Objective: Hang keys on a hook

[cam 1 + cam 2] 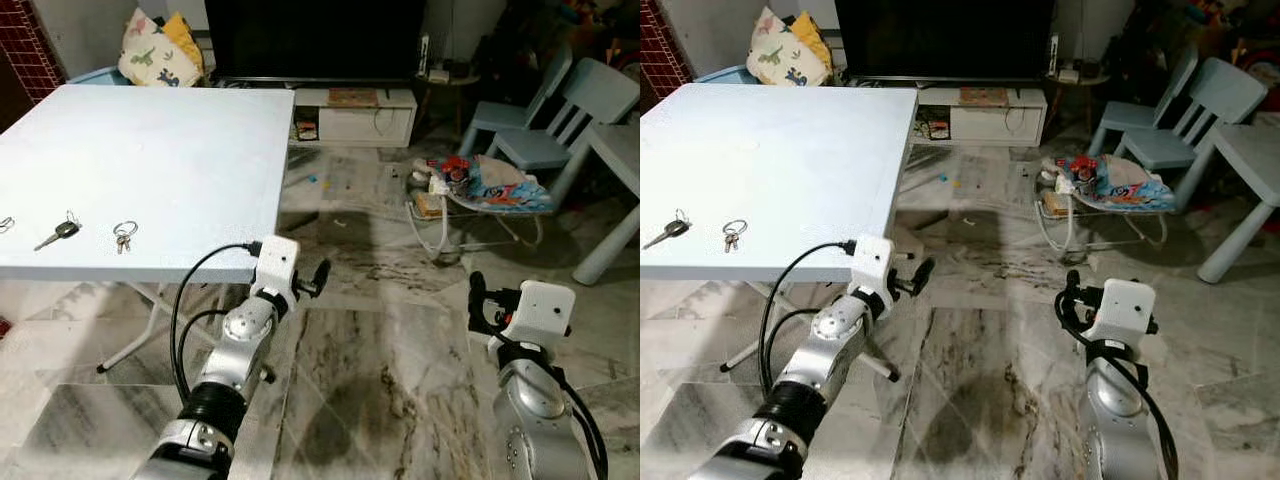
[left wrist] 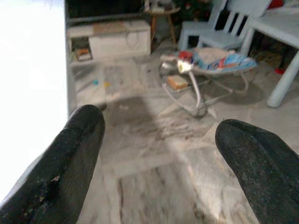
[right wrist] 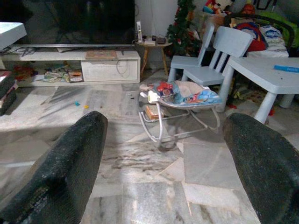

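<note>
The step in hand looks like the approach to the keys, so the robot would do well to turn toward the white table [image 1: 180, 150] and bring the left gripper [image 1: 318, 277] up over the tabletop before lowering, since the keys lie flat and thin and need a fingertip pinch. The key ring [image 1: 123, 236] rests near the table's front edge, with a black-headed key [image 1: 58, 234] just beside it. The left gripper hangs off the table's front corner, slightly above tabletop height, fingers spread and empty, well apart from the keys. The right gripper [image 1: 477, 300] hovers over the marble floor [image 1: 380, 340], fingers also spread, holding nothing. No hook can be made out, possibly because it lies outside these views.
</note>
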Available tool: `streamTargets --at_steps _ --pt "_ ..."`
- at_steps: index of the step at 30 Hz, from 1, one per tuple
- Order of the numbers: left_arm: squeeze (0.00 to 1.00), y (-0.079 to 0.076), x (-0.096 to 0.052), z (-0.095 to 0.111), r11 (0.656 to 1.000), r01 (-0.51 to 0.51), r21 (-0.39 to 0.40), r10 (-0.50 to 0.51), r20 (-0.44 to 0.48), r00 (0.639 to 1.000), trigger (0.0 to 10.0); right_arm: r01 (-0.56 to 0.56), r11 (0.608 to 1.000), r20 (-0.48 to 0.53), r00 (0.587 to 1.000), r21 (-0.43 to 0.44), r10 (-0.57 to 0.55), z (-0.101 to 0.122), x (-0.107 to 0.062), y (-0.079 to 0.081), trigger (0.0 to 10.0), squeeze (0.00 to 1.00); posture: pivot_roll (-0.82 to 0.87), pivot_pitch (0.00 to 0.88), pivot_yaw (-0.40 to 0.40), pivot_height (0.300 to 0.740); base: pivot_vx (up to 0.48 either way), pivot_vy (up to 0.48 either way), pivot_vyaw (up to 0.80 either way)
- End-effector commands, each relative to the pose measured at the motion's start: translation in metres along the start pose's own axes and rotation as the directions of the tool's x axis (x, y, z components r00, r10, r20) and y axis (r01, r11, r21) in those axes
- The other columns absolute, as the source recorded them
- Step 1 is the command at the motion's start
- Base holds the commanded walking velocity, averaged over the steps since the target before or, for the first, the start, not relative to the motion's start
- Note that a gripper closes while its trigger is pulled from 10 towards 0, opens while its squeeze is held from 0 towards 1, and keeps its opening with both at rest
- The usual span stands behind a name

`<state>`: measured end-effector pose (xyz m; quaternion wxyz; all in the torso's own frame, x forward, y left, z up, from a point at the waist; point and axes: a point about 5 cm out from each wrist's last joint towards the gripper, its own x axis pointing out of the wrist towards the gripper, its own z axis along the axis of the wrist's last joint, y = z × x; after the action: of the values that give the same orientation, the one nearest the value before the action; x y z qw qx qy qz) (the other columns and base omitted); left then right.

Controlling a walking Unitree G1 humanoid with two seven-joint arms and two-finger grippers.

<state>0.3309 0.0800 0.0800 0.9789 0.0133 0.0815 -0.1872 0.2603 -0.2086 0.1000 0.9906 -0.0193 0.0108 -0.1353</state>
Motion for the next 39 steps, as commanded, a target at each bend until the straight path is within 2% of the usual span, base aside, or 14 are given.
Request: streamTargets --at_steps 1,3,6,10,15,23,25,29,35,39 --pt "0.0 0.001 -0.004 -0.001 1.0 0.0 0.002 0.0 0.004 1.0 10.0 0.028 1.0 0.013 1.0 0.001 -0.028 0.002 0.002 -0.008 10.0 0.0 -0.05 0.0 0.037 0.74 0.0 0.0 0.0" --pt "0.0 0.002 -0.009 -0.006 1.0 0.012 0.008 -0.012 -0.004 1.0 10.0 0.059 0.998 0.008 0.998 0.021 -0.059 0.001 0.0 -0.015 10.0 0.0 -0.05 0.0 0.035 0.74 0.0 0.0 0.0" --pt "0.0 0.014 -0.025 -0.016 0.999 -0.005 0.046 0.006 -0.026 1.0 10.0 0.058 0.998 0.023 0.998 0.005 -0.058 0.005 -0.01 -0.024 10.0 0.0 -0.05 0.0 0.032 0.74 0.0 0.0 0.0" --pt "0.0 0.024 -0.035 -0.022 0.998 -0.031 0.049 0.032 -0.028 0.999 10.0 0.038 0.999 0.019 0.999 -0.003 -0.038 0.006 -0.018 -0.026 10.0 0.0 -0.05 0.0 0.029 0.74 0.0 0.0 0.0" --pt "0.0 0.026 -0.036 -0.014 0.998 -0.045 0.041 0.045 0.008 0.999 10.0 0.002 1.0 0.016 1.0 -0.023 -0.002 0.006 -0.024 -0.021 10.0 0.0 -0.05 0.0 0.028 0.74 0.0 0.0 0.0" --pt "0.0 0.024 -0.033 -0.008 0.998 -0.034 0.043 0.033 0.005 0.999 10.0 -0.017 1.0 0.009 1.0 -0.018 0.017 0.005 -0.026 -0.01 10.0 0.0 -0.04 0.0 0.033 0.74 0.0 0.0 0.8" --pt "0.0 0.025 -0.031 -0.007 0.999 -0.051 0.011 0.051 -0.013 0.999 10.0 -0.017 1.0 0.009 1.0 -0.01 0.017 0.006 -0.025 -0.009 10.0 0.0 -0.04 0.0 0.034 0.74 0.0 0.0 0.8" --pt "0.0 0.027 -0.03 -0.004 0.998 -0.05 0.043 0.051 -0.005 0.999 10.0 -0.013 1.0 0.011 1.0 -0.004 0.013 0.006 -0.022 -0.008 10.0 0.0 -0.04 0.0 0.04 0.74 0.0 0.0 0.8" --pt "0.0 0.031 -0.026 0.002 0.997 -0.063 0.04 0.064 -0.018 0.998 10.0 0.004 1.0 0.019 1.0 0.013 -0.004 0.008 -0.019 -0.008 10.0 0.0 -0.02 0.0 0.052 0.74 0.0 -0.044 0.0" --pt "0.0 0.03 -0.024 0.005 0.998 -0.051 0.042 0.052 -0.015 0.999 10.0 0.011 1.0 0.022 1.0 0.02 -0.011 0.009 -0.018 -0.008 10.0 0.0 -0.02 0.0 0.058 0.74 0.0 0.364 0.0"
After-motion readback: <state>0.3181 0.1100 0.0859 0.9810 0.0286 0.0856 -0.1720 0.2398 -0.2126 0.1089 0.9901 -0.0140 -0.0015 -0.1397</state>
